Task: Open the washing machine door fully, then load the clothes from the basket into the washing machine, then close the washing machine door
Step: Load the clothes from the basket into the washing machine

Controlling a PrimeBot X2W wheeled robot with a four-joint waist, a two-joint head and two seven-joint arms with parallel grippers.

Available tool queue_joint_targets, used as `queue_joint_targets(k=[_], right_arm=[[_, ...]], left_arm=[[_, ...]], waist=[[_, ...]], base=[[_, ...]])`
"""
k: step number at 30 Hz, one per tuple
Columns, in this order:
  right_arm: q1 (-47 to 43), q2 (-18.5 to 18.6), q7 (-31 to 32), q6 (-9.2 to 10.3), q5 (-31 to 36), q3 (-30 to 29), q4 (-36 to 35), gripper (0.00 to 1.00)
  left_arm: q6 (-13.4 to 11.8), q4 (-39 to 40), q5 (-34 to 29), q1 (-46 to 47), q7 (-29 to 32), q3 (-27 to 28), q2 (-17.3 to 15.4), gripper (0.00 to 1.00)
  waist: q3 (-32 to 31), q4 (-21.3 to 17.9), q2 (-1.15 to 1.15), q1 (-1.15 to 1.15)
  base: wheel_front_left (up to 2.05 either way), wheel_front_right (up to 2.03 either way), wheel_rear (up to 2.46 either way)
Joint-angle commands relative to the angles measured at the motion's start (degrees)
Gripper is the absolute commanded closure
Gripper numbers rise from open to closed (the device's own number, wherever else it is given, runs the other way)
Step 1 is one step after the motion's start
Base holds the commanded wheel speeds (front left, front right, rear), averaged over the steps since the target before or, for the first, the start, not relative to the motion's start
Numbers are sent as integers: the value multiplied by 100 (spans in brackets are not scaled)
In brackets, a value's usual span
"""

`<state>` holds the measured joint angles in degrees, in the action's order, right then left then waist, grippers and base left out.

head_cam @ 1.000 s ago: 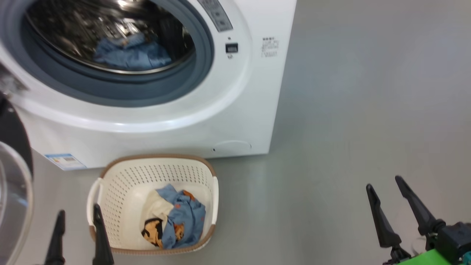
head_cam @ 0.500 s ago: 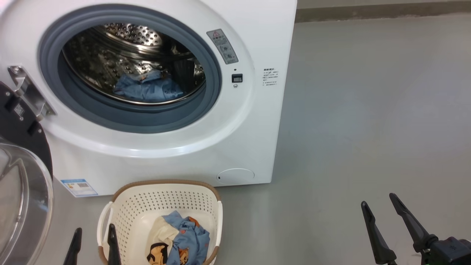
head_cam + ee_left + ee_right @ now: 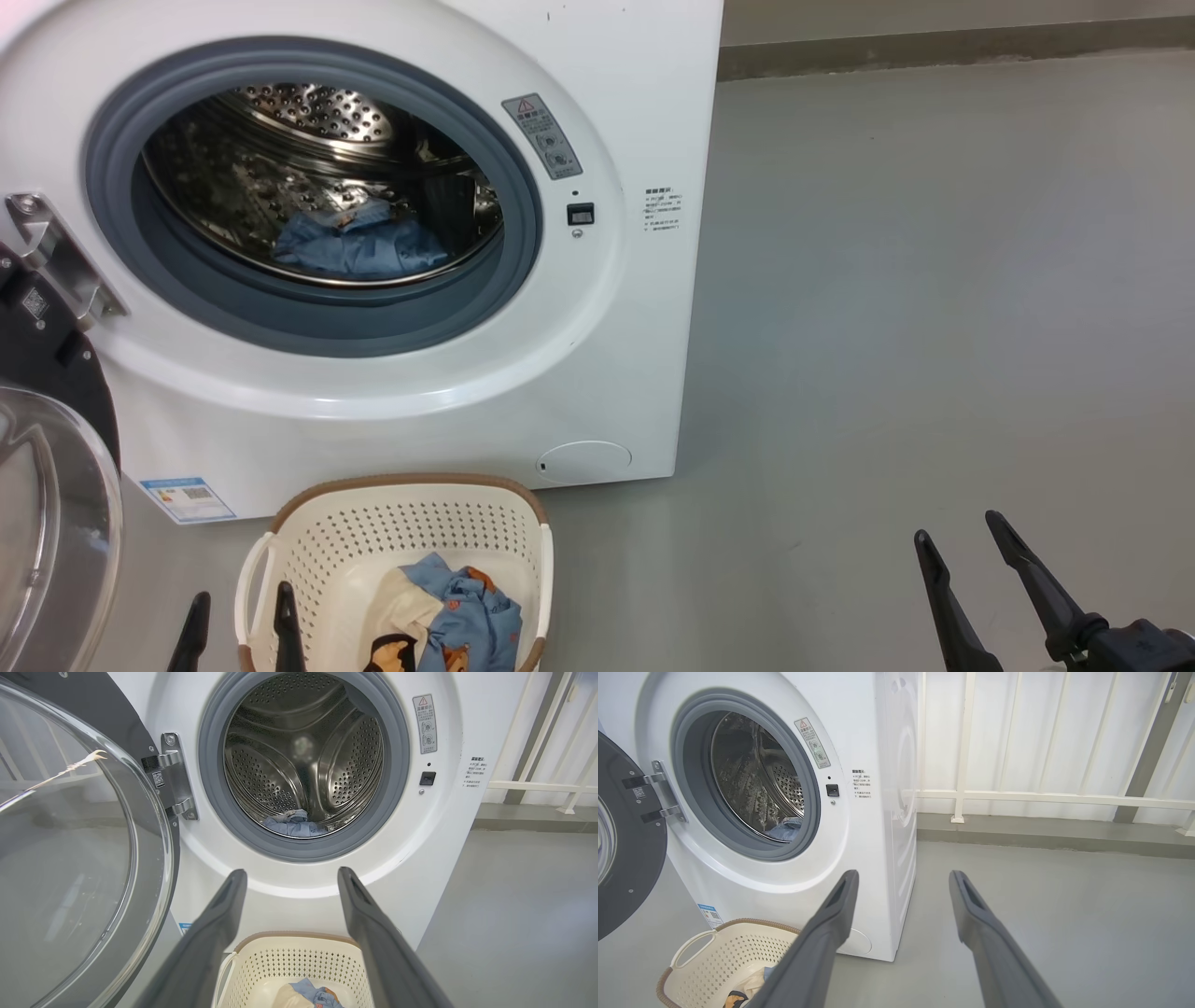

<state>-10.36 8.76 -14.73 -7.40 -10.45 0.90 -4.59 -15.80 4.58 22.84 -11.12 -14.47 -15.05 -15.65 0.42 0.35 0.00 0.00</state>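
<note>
Washing machine (image 3: 607, 373) stands with its door (image 3: 47, 523) swung wide at your left; the basket (image 3: 411, 523) sits just before it, clothes (image 3: 457, 607) inside. Your left pincer (image 3: 241, 597) and right pincer (image 3: 959, 527) hang released, empty. Reach down carelessly and the left one could snag the basket's rim and tip it.

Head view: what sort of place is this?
Likely a laundry or utility area, perhaps a balcony: a white front-loading washing machine, a basket holding clothes on a bare grey floor, and white railing bars behind.
</note>
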Motion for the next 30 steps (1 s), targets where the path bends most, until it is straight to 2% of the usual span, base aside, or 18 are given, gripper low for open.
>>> queue_joint_targets(k=[1, 21, 27, 30], right_arm=[[98, 61, -27, -9, 34, 90, -139, 0], [90, 19, -27, -9, 38, 67, -129, 0], [98, 65, -27, -9, 22, 74, -143, 0], [191, 130, -27, -9, 5, 125, -174, 0]], left_arm=[[50, 65, -55, 122, -52, 221, -32, 0], [146, -86, -128, 244, -41, 123, -31, 0], [284, -436, -68, 460, 163, -65, 19, 0], [450, -960, 34, 753, 324, -221, 131, 0]], waist=[[13, 1, 0, 0], [-11, 136, 0, 0], [68, 193, 0, 0], [220, 191, 0, 0]], base=[[0, 0, 0], [0, 0, 0], [0, 0, 0], [0, 0, 0]])
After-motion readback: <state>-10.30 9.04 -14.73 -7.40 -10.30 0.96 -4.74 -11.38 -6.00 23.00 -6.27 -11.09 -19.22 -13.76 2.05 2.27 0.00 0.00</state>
